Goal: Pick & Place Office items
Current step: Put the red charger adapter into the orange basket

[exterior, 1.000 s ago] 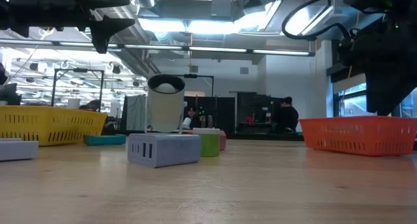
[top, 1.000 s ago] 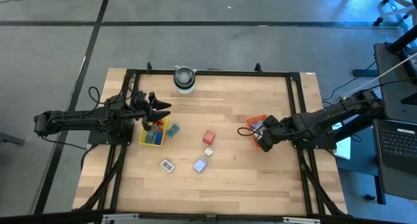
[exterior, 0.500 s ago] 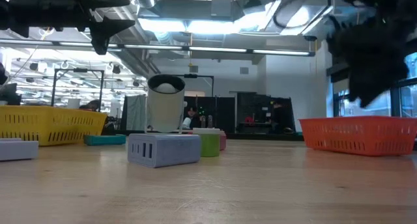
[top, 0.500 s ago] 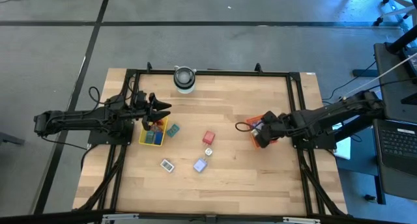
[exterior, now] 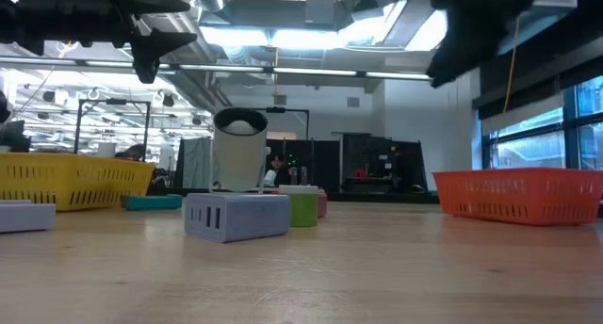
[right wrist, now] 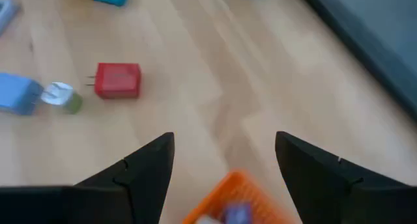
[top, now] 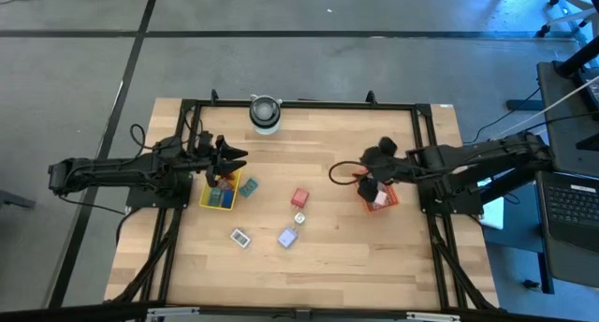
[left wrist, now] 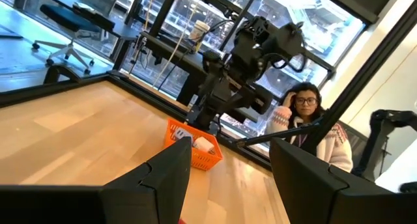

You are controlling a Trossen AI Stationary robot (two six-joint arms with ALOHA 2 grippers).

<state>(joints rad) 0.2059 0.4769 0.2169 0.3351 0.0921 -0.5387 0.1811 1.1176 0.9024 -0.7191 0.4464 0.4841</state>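
**Loose office items wait mid-surface between two trays**

Four office items lie loose on the surface (top: 328, 256): a red block (top: 299, 197), a small green-and-white piece (top: 300, 217) just beside it, a lavender block (top: 287, 237) and a white piece (top: 241, 237) nearer the front edge. A teal piece (top: 248, 186) sits just beside the yellow tray (top: 218, 207), which already holds several items; the orange tray (top: 387, 200) holds a white and a lavender one, so the sorting looks partly done.

The right gripper (top: 367, 165) hangs over the orange tray's inner edge, fingers apart and holding nothing, facing the loose pieces, probably to fetch another. The left gripper (top: 232, 157) hovers above the yellow tray, fingers apart and empty. A grey-white cylinder (top: 265, 113) stands at the far edge, out of the way.
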